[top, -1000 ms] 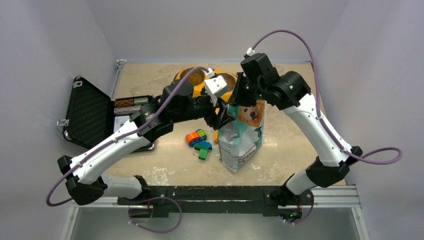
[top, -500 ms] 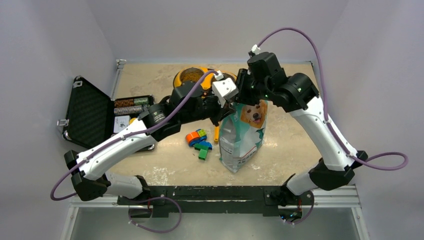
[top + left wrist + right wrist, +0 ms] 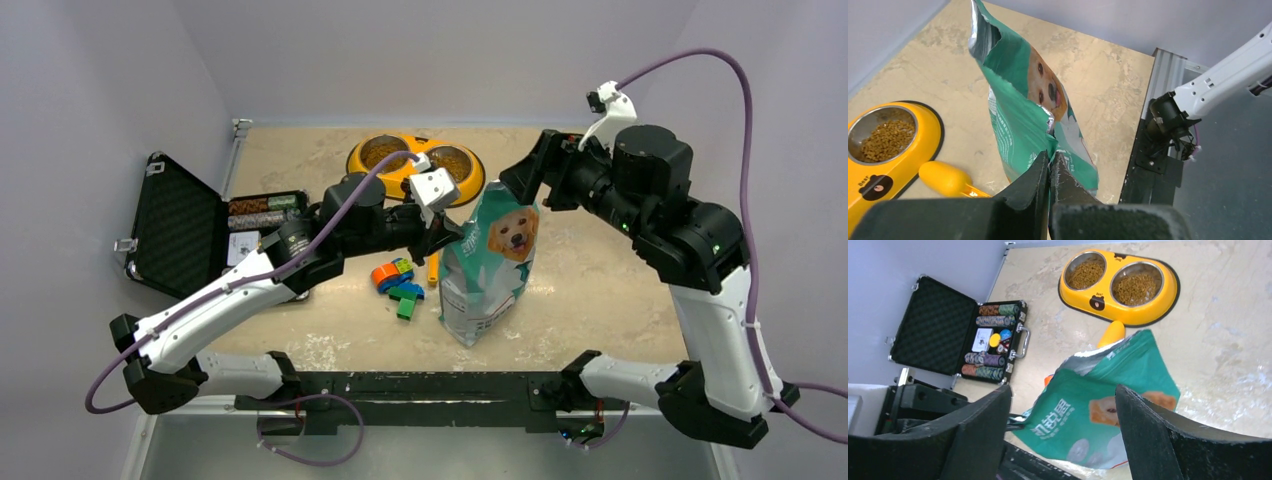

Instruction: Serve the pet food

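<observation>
Right, the table (image 3: 600, 270) first: a mottled beige top with everything spread across it. Over it reach the two arms. The right one stands high on its side and the left one stretches low across the middle.

At the left edge lies the black case (image 3: 175, 225), lid thrown open, rows of chips inside. It's out of play, I'd say.

Now the main attraction: the teal-green bag (image 3: 490, 265), golden dog on the front, stands upright in the middle of the table with its top torn open and the silver lining showing. The left gripper (image 3: 1049, 162) is pressed to the bag's side edge with its fingers pinched together on it, as far as the wrist view shows. The right gripper (image 3: 1063, 388) hangs above and behind the bag, jaws spread wide, nothing in them.

Behind the bag, at the far edge, sits the yellow double bowl (image 3: 1143, 315). Just left of the bag is a little huddle of toy blocks (image 3: 397, 280), and a yellow scoop (image 3: 1112, 332) lies between bowl and bag.

And the smallest item, the one that counts: the kibble (image 3: 1087, 274). There's a brown heap in the left dish and another in the right dish (image 3: 1136, 282).

So the serving looks essentially done to me. What's left, I reckon, is letting go of that bag without tipping it.
</observation>
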Available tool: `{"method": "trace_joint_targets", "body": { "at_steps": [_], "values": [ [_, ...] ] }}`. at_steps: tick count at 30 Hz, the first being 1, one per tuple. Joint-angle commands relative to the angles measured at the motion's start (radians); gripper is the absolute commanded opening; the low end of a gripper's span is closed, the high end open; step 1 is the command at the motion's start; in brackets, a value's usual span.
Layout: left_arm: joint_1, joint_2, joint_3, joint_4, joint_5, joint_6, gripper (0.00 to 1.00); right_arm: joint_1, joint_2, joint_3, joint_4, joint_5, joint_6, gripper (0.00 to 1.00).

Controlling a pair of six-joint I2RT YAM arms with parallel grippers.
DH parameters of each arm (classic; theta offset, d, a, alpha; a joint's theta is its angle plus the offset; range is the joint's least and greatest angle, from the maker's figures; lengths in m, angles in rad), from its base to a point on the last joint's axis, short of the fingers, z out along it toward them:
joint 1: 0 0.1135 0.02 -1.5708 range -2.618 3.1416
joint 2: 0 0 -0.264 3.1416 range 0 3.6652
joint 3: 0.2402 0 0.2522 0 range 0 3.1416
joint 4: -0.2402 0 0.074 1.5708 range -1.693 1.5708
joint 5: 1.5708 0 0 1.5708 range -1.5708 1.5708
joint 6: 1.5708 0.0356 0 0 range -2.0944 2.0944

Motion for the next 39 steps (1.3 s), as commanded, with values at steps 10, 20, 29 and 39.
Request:
{"method": "trace_joint_targets", "body": {
  "at_steps": [10,20,29,39],
  "values": [
    [-0.003,-0.149,-0.103,0.229,0.204,-0.112,0.00,-0.391,-0.113,-0.373,0.411,-0.982,-0.382,0.79],
    [-0.003,-0.125,-0.047,0.245,0.279,-0.140,0.00,-0.359,0.159,0.161,-0.427,-0.459,0.186,0.74],
    [-0.003,-0.106,-0.036,0.285,0.420,-0.171,0.00,-0.157,0.049,0.002,-0.332,-0.266,0.547,0.76],
    [-0.005,-0.103,-0.026,0.291,0.556,-0.180,0.00,-0.126,0.028,-0.075,-0.374,-0.203,0.720,0.54]
  ]
}}
